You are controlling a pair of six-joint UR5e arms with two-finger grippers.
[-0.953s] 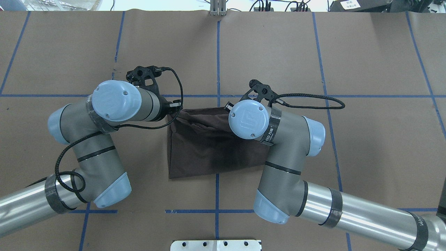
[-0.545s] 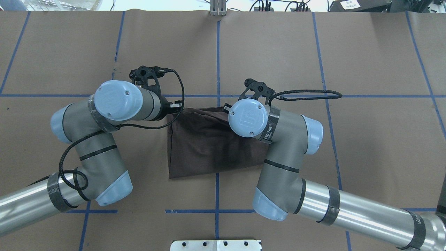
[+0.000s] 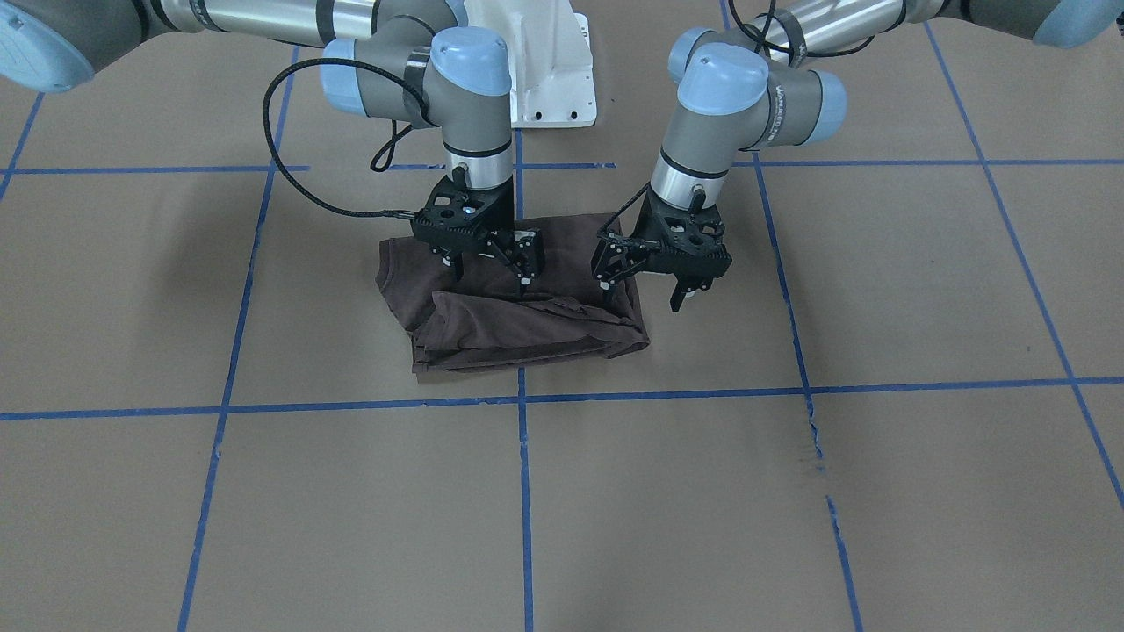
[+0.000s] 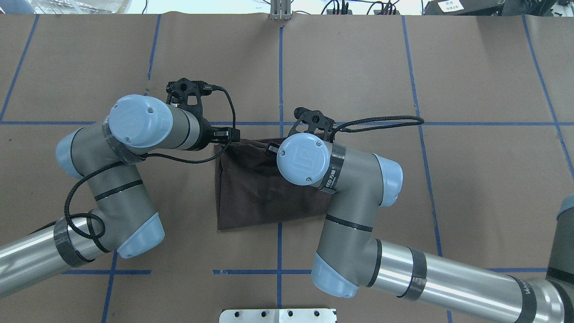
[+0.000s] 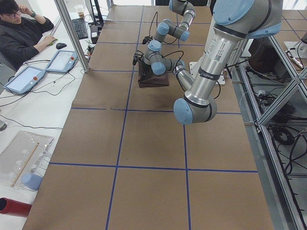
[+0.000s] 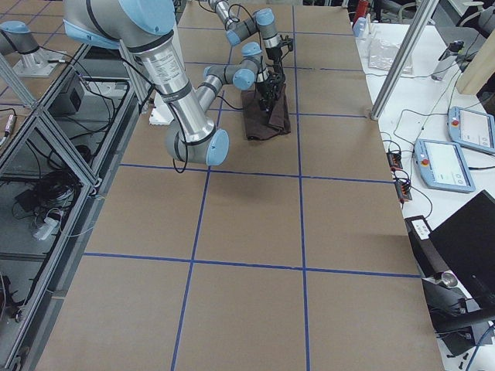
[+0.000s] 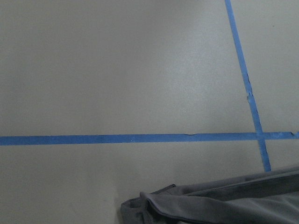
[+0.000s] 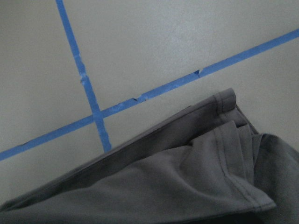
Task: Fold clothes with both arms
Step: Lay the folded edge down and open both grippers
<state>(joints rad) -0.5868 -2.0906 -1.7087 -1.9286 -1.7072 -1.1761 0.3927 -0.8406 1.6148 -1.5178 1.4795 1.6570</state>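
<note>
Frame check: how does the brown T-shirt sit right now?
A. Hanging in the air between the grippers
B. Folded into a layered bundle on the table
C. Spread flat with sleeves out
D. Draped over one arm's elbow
B: the T-shirt lies in stacked layers on the table, with the left gripper and right gripper open just above it.

A brown paper-covered table [image 4: 358, 67] gridded with blue tape [image 4: 280, 67]; teach pendants [image 5: 21, 79] lie on a white side bench [image 5: 29, 120].
</note>
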